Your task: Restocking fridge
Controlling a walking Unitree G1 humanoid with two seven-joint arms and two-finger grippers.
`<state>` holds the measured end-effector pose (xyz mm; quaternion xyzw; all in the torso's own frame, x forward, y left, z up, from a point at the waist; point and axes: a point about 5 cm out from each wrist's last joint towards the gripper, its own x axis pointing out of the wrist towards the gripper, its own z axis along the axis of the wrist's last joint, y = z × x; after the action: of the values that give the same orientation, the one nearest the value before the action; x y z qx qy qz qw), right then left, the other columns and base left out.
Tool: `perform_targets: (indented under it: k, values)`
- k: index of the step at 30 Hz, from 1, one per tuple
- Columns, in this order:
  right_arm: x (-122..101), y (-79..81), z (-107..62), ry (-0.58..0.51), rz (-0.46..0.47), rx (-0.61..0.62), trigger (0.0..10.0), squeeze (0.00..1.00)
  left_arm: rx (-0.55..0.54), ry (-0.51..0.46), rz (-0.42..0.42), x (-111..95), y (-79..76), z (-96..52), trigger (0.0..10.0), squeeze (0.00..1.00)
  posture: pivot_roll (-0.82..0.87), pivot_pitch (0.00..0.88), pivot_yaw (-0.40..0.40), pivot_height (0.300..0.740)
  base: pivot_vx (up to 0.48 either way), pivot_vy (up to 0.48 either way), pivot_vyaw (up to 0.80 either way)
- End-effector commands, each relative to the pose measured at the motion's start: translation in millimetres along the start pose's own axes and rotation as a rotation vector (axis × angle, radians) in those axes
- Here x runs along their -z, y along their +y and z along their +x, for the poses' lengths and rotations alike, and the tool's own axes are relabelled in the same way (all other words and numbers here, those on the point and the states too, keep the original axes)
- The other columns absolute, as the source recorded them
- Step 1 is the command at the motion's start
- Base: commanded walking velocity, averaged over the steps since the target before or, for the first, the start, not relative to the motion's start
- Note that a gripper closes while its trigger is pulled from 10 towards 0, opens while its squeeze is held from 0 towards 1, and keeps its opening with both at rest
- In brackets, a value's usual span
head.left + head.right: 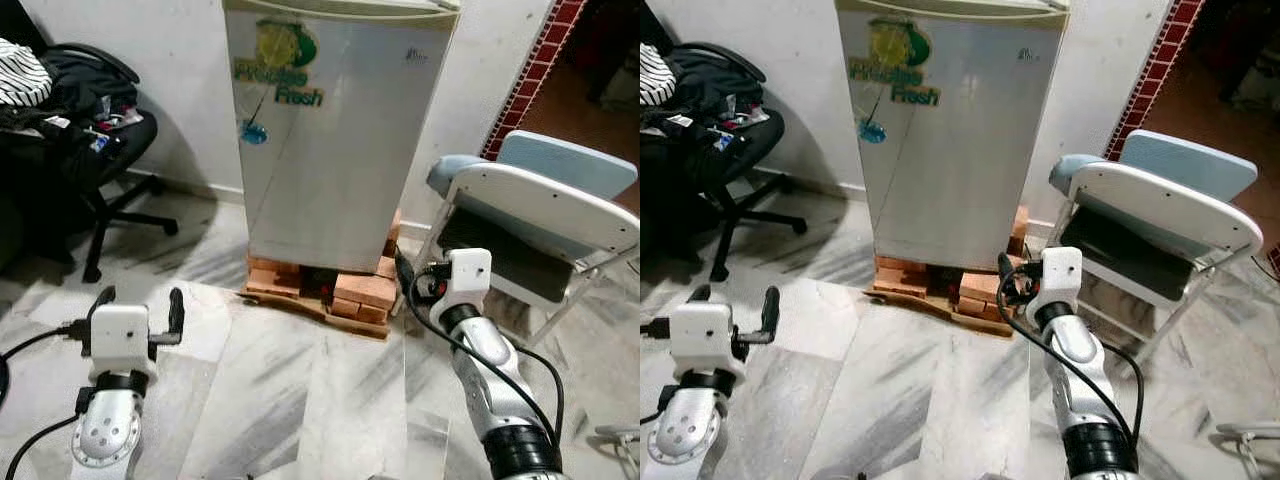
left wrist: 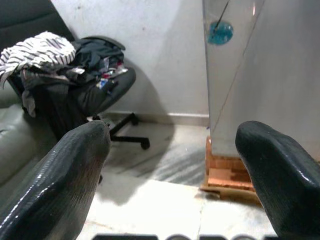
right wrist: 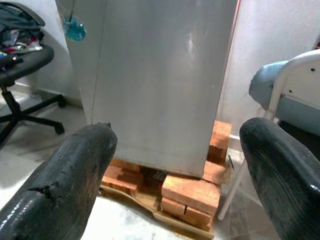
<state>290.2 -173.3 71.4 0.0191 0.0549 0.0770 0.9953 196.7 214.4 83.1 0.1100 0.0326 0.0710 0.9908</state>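
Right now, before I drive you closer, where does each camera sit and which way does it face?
Left eye: head, looking forward-down at the closed silver fridge on orange bricks; both arms show.
Right eye: same scene, shifted; left gripper, white folding chair.
Left wrist: looks between open black fingers at the black office chair.
Right wrist: right gripper, open, faces the fridge base.
Both wrists share fridge and bricks.
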Motion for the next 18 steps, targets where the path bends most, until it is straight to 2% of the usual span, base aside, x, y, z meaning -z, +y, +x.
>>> perform_targets:
  k: [1, 18]
  values:
    - [-4.5, -3.4, -0.5, -0.017, -0.003, 0.002, 10.0, 0.0, -0.002, -0.008, 0.0, -1.3, 0.6, -2.0, 10.0, 0.0, 0.09, 0.0, -0.031, 0.74, 0.0, 0.0, 0.0]
    - [-9.3, 0.1, 3.1, -0.031, 0.004, -0.02, 10.0, 0.0, 0.004, -0.015, 0.002, -3.5, -0.3, 0.4, 10.0, 0.0, 0.09, 0.0, -0.032, 0.74, 0.0, 0.0, 0.0]
